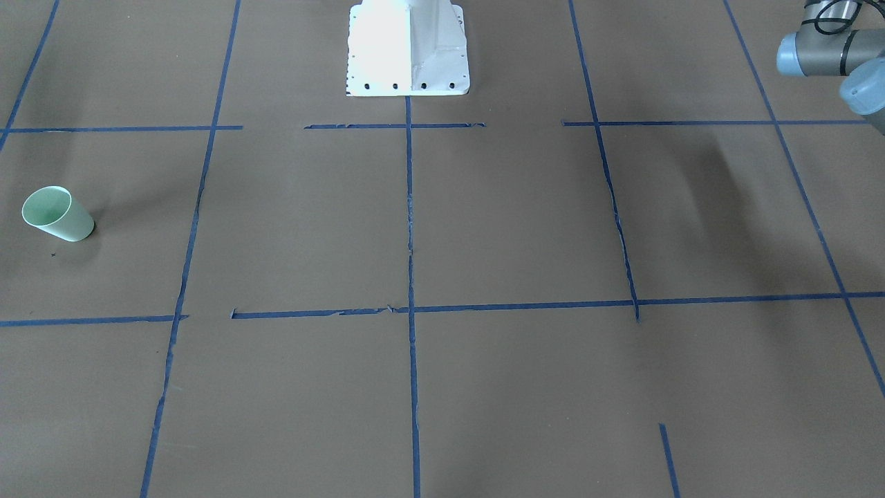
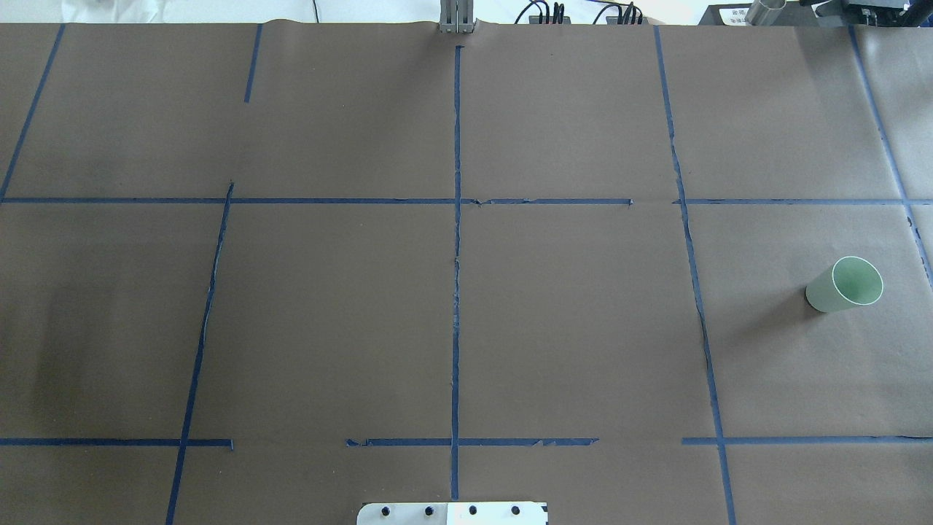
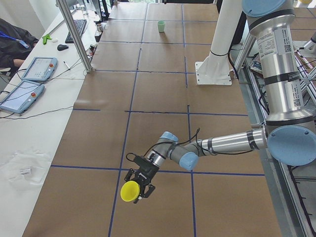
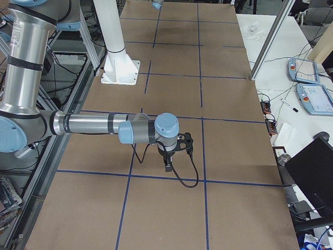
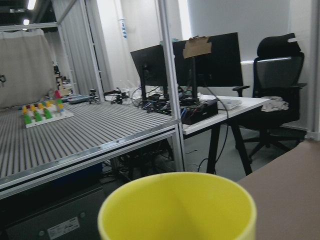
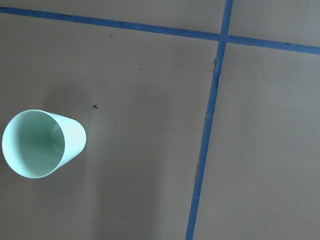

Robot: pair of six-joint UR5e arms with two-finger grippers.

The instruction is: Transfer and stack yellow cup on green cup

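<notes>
Small lemon-yellow tapered plastic cup point(image 3: 130, 191) sits mouth-sideways at the left fingers point(image 3: 146, 188); these are clenched on it. Pale mint-green tapered plastic cup point(image 2: 844, 285) stands upright on the worktop point(image 2: 568, 328), well apart. Carry across steadily, leaving cup wall exposed for handover.

One cup point(image 3: 130, 191) apparently far left of other cup point(image 2: 842, 286).
</notes>
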